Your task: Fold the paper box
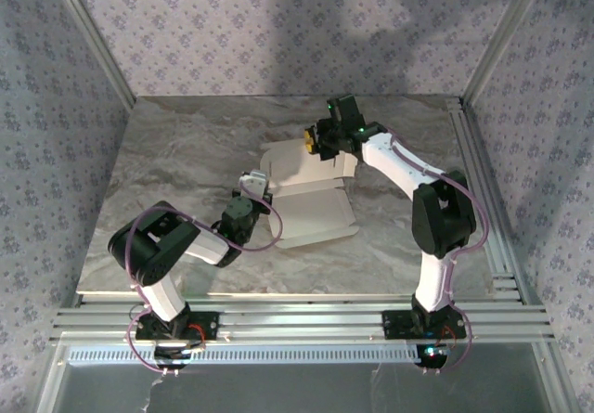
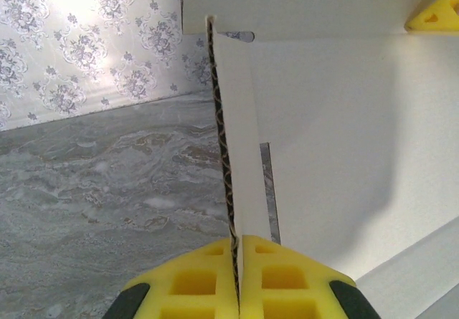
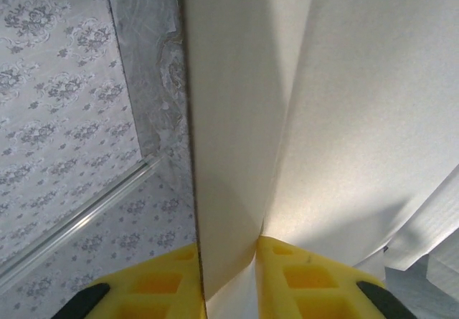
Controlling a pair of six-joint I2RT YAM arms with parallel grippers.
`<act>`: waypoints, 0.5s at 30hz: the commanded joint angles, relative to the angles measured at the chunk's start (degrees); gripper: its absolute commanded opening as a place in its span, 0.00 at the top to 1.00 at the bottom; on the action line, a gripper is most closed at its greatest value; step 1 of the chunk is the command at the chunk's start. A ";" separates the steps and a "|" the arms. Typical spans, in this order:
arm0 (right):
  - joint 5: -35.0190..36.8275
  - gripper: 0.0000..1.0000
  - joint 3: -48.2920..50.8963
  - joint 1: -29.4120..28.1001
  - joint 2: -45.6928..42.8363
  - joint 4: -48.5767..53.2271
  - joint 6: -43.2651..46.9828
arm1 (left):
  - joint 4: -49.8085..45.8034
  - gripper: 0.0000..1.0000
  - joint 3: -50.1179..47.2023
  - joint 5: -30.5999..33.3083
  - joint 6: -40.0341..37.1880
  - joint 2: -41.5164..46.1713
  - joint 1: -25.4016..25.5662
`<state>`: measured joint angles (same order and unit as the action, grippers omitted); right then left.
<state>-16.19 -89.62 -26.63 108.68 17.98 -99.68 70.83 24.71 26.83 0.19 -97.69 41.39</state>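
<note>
The paper box [image 1: 311, 204] lies as a cream die-cut card in the middle of the marble table, its flaps partly raised. My left gripper [image 1: 254, 184] is at the card's left edge. In the left wrist view its yellow fingers [image 2: 193, 279] are shut on a thin upright flap [image 2: 233, 154], pads pressed flat on both sides. My right gripper [image 1: 320, 142] is at the card's far edge. Its yellow fingers [image 3: 308, 279] stand slightly apart with a cream flap [image 3: 229, 118] slanting across the gap and touching both pads.
The marble table [image 1: 176, 172] has bare room to the left and at the back. Patterned walls close in three sides. An aluminium rail frame [image 1: 297, 320] runs along the near edge and another rail [image 1: 483, 190] along the right side.
</note>
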 commanded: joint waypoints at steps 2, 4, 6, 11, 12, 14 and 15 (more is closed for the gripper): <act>1.39 0.87 -0.29 -0.76 0.13 0.38 0.19 | 0.80 1.00 1.04 0.06 -1.68 0.48 0.69; 1.79 0.91 1.19 -0.88 -0.42 -0.85 0.19 | 0.98 1.00 1.04 0.40 -1.36 0.31 0.65; 2.60 0.99 3.89 -0.93 -1.53 -3.32 0.16 | 0.84 1.00 0.96 0.41 -0.68 0.22 0.54; 6.22 1.00 13.69 -1.55 -5.21 -13.90 0.90 | -0.78 1.00 0.03 -0.24 3.33 1.97 -0.12; 7.02 1.00 15.95 -1.63 -5.80 -17.07 1.42 | -1.54 0.96 -0.29 -0.51 4.51 2.78 -0.45; 8.07 1.00 20.28 -1.73 -6.70 -24.48 2.00 | -4.18 0.81 -1.01 -1.79 7.69 5.46 -1.51; 8.68 1.00 23.12 -1.76 -7.17 -27.69 1.73 | -5.86 0.70 -1.30 -2.17 9.35 6.98 -2.09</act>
<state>-11.55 -72.40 -28.08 102.48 -1.32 -99.35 66.76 24.16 26.04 4.71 -95.42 40.71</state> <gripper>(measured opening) 0.048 0.245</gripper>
